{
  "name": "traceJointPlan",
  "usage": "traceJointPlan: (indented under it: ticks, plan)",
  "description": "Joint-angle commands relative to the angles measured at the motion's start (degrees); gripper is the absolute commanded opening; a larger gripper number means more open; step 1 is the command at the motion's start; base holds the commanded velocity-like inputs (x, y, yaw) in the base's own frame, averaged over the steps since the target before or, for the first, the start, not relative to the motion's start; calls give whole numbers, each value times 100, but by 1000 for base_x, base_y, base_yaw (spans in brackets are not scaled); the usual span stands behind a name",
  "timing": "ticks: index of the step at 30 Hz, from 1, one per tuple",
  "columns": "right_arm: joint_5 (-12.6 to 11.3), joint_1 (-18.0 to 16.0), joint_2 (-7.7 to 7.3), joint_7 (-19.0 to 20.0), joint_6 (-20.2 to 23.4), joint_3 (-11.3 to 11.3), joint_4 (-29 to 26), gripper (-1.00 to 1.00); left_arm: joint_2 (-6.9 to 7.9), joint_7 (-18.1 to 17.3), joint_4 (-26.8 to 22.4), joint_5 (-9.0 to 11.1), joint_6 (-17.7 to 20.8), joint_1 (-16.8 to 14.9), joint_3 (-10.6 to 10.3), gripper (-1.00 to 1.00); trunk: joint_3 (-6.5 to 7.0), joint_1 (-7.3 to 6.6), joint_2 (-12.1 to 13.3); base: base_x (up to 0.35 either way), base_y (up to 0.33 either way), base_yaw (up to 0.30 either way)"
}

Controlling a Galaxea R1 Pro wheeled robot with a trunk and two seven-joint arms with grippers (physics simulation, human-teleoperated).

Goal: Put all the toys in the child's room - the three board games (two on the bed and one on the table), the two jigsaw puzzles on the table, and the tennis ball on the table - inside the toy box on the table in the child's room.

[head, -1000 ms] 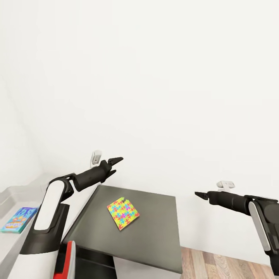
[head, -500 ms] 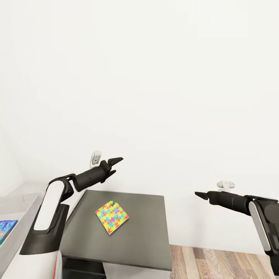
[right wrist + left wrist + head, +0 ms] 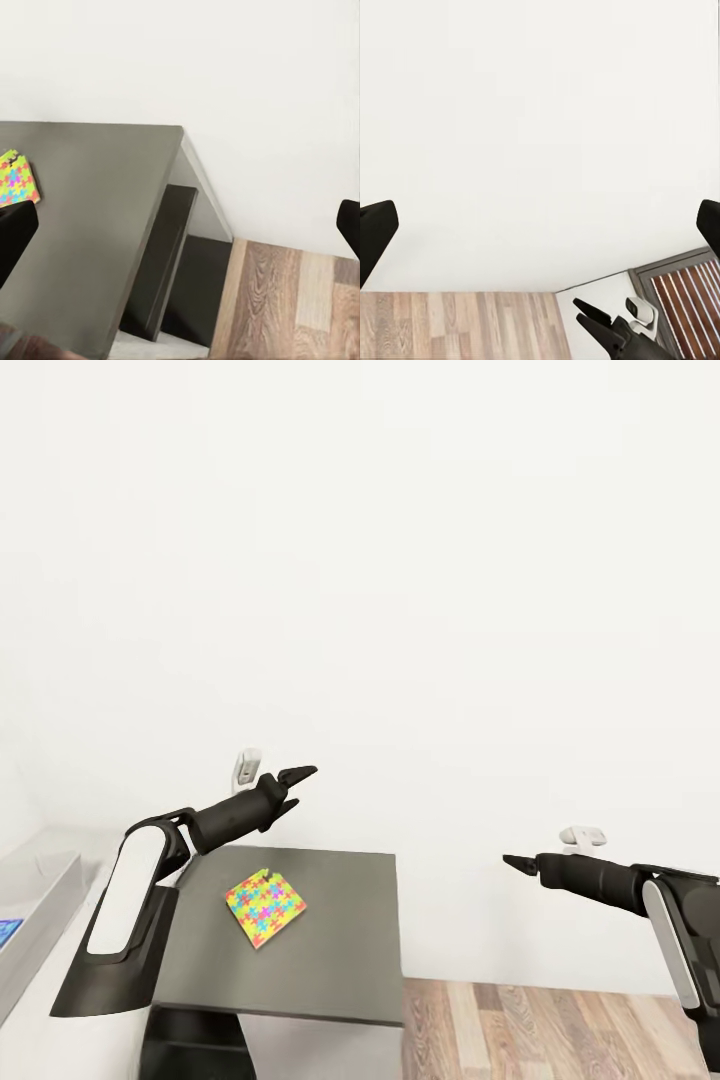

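Panning right since a second ago, I see the jigsaw puzzle [image 3: 265,907], a multicoloured interlocking slab, flat on the dark cabinet top [image 3: 340,950], left gripper [image 3: 300,773] open above it, right gripper [image 3: 512,862] likewise open, empty.

A dark grey counter [image 3: 330,940] is standing against the white wall on the wood plank floor [image 3: 560,1030], and one multicoloured jigsaw puzzle [image 3: 264,906] is lying flat on its top, turned cornerwise, toward the counter's left side in the head view.
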Motion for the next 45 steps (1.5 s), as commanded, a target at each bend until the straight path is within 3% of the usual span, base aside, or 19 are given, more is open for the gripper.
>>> traceJointPlan:
  ticks: [1, 25, 34, 38, 42, 45]
  plan:
    - [-55, -6, -1, -22, 44, -5, 1, 100, -7, 61, -5, 59, 27, -7, 12, 100, -11, 1, -11, -193, -227, -43]
    - [-45, -17, -4, -22, 44, -15, 17, 100, -17, 119, 14, -17, 4, 21, -9, 100, 4, 1, -11, -190, -225, -229]
    - [-47, -60, -24, -23, 44, -17, 353, 100, -95, 144, 137, -49, -21, 57, -29, 100, 21, 1, -11, -45, -52, -278]
    - [-43, -67, -40, -27, 44, -16, 492, 100, -109, 201, 332, -149, -23, 77, -151, 100, 29, 1, -11, -11, -13, -279]
    - [-41, -70, -68, -32, 44, -17, 620, 100, -120, 261, 721, -376, -26, 94, -345, 100, 37, 1, -11, -6, -6, -279]
    - [-40, -77, -150, -36, 44, -20, 780, 100, -165, 283, 1264, -669, -117, 114, -557, 100, 44, 1, -11, -3, -4, -279]
